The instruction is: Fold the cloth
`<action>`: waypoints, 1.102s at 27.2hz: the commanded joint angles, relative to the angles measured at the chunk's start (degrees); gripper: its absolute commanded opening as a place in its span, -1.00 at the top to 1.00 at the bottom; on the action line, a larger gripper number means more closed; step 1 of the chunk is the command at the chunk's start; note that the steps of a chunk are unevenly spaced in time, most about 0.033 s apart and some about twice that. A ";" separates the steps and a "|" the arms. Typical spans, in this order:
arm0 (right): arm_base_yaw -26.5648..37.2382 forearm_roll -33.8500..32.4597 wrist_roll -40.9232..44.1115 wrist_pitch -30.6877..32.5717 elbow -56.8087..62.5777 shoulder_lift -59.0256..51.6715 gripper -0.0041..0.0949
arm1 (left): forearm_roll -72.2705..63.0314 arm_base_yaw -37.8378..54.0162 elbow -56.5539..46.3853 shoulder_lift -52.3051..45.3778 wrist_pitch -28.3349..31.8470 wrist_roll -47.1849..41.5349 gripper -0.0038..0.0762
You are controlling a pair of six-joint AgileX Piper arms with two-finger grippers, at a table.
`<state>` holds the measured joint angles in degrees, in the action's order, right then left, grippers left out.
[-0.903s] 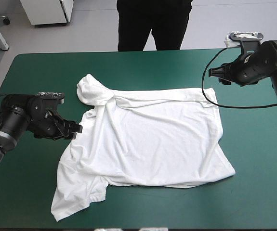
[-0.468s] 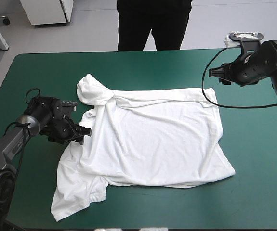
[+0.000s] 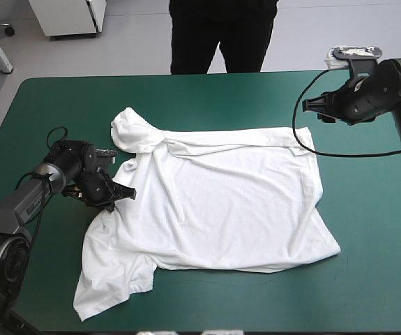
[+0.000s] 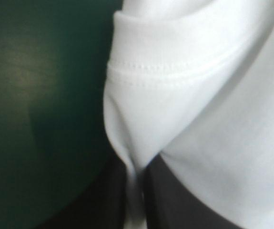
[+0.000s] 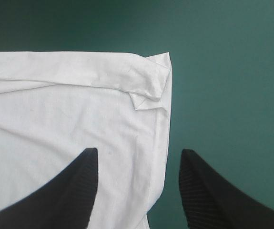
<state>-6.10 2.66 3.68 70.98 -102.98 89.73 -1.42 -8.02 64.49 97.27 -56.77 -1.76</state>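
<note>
T-shirt (image 3: 221, 202): white, short-sleeved, one item, spread mostly flat at the middle of the teal-green table (image 3: 367, 279), with bare table on every side of it. The far-left part is bunched into a hump, the near-left sleeve is rumpled, and long creases cross the body. Condition: unfolded; the fold is judged barely begun. Risks, as judged: (a) the left gripper (image 3: 113, 193) pinches only a thin pleat of hem at the T-shirt's left edge, so a quick pull could slip the cloth free; (b) a pinch on one layer alone would raise a single ply and leave the rest dragging, deepening the creases; (c) with one side held and the other not, a lift would swing the T-shirt askew and give a crooked fold; (d) the hump at the far-left part could get trapped inside the fold. Left arm: low, reaching in from the T-shirt's left side, wrist close to the table, fingers (image 4: 170, 205) pressed together on the pleat, which runs down between them. Right gripper (image 5: 139, 151): raised near the T-shirt's far-right corner and apparently clear of the cloth, fingers about half open and straddling the T-shirt's right edge, one over cloth and one over bare table; a small turned-back flap at that corner lies just ahead of it. Right arm: high, bent, coming in from the T-shirt's right side.
</note>
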 commanded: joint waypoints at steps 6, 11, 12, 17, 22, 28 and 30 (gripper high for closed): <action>0.41 -0.80 -0.55 -0.81 -1.76 -2.32 -0.06 | 27.22 0.40 2.51 -3.83 -1.37 -12.26 0.93; 0.41 -0.56 -0.55 -0.58 -1.76 -2.32 -0.06 | 27.95 5.26 9.03 -1.92 0.47 -12.14 0.93; 0.41 -0.56 -0.55 -0.58 -1.76 -2.32 -0.06 | 27.95 6.53 10.86 -1.31 0.47 -11.88 0.93; 0.41 0.97 -0.55 -0.58 -1.76 -2.32 -0.06 | 28.71 12.73 19.80 2.36 0.61 -10.36 0.93; 0.41 2.44 -0.32 -1.21 -1.76 -2.32 -0.06 | 28.45 16.31 28.80 7.42 1.59 -9.31 0.93; 0.41 6.02 -0.32 -2.97 -1.76 -2.32 -0.06 | 23.36 19.48 40.86 17.41 4.98 -9.32 0.93; 0.41 8.05 -0.77 -3.47 -1.76 -2.32 -0.06 | 23.12 19.59 44.58 20.39 5.48 -9.19 0.93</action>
<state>-6.10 8.58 3.68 70.63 -102.98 89.73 21.11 11.21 104.17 118.90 -53.99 -11.04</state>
